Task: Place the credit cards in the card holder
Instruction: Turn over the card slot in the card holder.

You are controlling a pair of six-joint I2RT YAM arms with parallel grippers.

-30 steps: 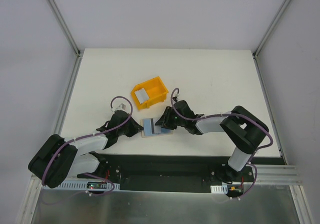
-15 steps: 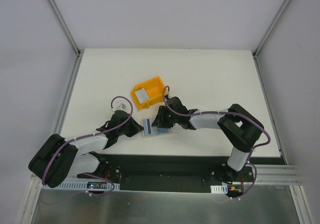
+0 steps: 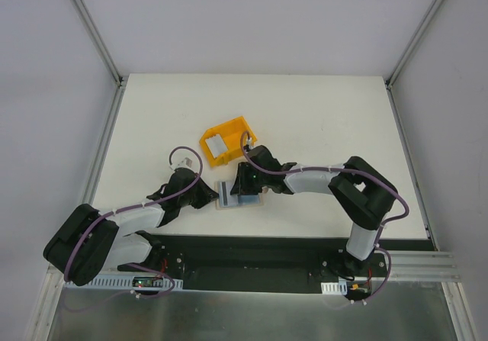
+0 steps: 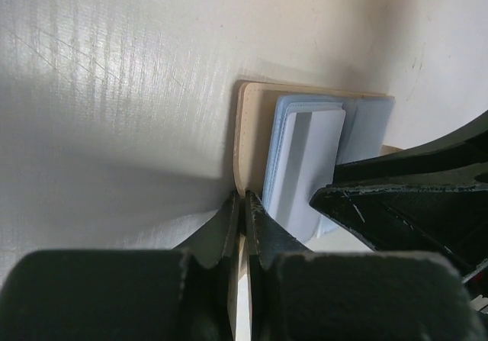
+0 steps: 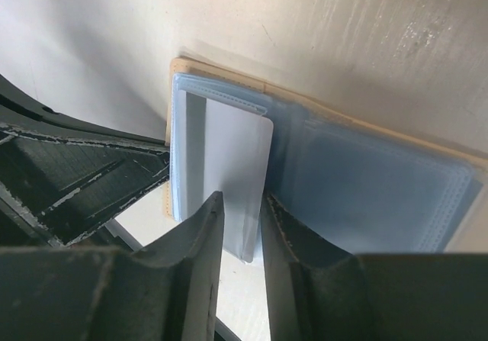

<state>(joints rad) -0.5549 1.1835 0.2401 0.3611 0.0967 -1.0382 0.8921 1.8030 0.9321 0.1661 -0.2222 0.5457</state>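
Observation:
The beige card holder (image 3: 229,203) lies open on the table, with pale blue pockets (image 5: 366,181). My left gripper (image 3: 207,196) is shut on its left edge (image 4: 252,127). My right gripper (image 3: 242,186) hovers over the holder, its jaws a narrow gap apart. A silvery-grey credit card (image 5: 229,158) lies partly in the left pocket, its near end between my right fingertips (image 5: 210,219). The same card shows in the left wrist view (image 4: 305,158). Another credit card (image 3: 216,144) lies in the yellow bin.
The yellow plastic bin (image 3: 236,131) stands just behind the card holder, close to my right wrist. My right gripper's black fingers (image 4: 396,196) fill the right of the left wrist view. White table lies all round.
My right gripper has moved slightly left over the card holder, towards its left pocket. The left gripper and the holder have stayed put.

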